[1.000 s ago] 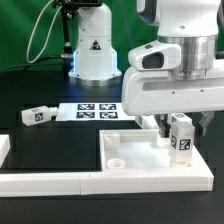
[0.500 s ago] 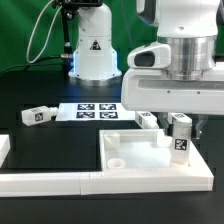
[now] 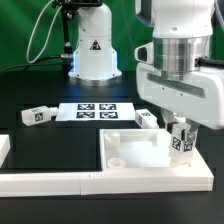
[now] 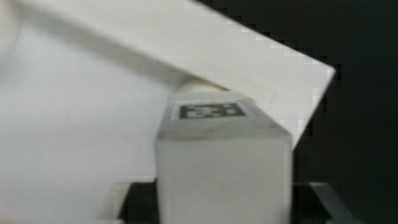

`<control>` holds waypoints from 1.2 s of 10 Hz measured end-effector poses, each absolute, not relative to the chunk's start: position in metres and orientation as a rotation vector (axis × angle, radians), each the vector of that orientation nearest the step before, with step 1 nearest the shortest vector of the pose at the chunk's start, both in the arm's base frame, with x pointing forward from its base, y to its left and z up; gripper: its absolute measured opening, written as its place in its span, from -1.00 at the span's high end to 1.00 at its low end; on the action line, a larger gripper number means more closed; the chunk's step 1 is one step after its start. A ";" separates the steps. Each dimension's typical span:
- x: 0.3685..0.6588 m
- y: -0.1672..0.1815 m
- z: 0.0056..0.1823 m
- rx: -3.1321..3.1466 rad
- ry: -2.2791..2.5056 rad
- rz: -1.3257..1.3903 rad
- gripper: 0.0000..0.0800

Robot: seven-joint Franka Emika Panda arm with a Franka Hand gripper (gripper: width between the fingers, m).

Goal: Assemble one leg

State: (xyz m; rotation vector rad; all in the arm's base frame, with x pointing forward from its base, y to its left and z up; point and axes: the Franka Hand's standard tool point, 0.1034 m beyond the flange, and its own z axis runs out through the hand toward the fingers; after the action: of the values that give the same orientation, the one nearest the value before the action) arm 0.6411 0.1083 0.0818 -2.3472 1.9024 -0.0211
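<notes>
My gripper (image 3: 181, 133) is shut on a leg (image 3: 181, 141), a stubby white peg with a tag sticker. It holds the leg upright over the near corner of the flat white square panel (image 3: 140, 160), on the exterior view's right. In the wrist view the leg (image 4: 222, 165) fills the middle, with its tag (image 4: 212, 111) on a side. The panel's corner (image 4: 107, 90) lies behind it, and dark fingers (image 4: 146, 203) stand at both sides. Whether the leg touches the panel is hidden.
Three more legs lie on the black table: one at the exterior view's left (image 3: 39, 115), one just behind the panel (image 3: 146, 118) and one behind the held leg. The marker board (image 3: 95, 110) lies mid-table. A long white border bar (image 3: 45, 181) runs along the front. A robot base (image 3: 93, 50) stands at the back.
The wrist has turned about its upright axis, so the gripper body now sits skewed. The leg has stayed at the panel's corner, and the fingers have closed on it.
</notes>
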 end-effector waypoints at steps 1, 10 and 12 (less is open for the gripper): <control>0.641 0.106 0.082 -2.259 1.985 -0.015 0.28; 0.636 0.120 0.080 -2.879 0.965 -0.021 -0.62; 0.638 0.116 0.080 -2.974 0.680 -0.042 -0.62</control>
State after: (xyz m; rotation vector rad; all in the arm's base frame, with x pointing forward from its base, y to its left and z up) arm 0.6375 0.1161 0.0801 -2.9737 0.6799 -0.0418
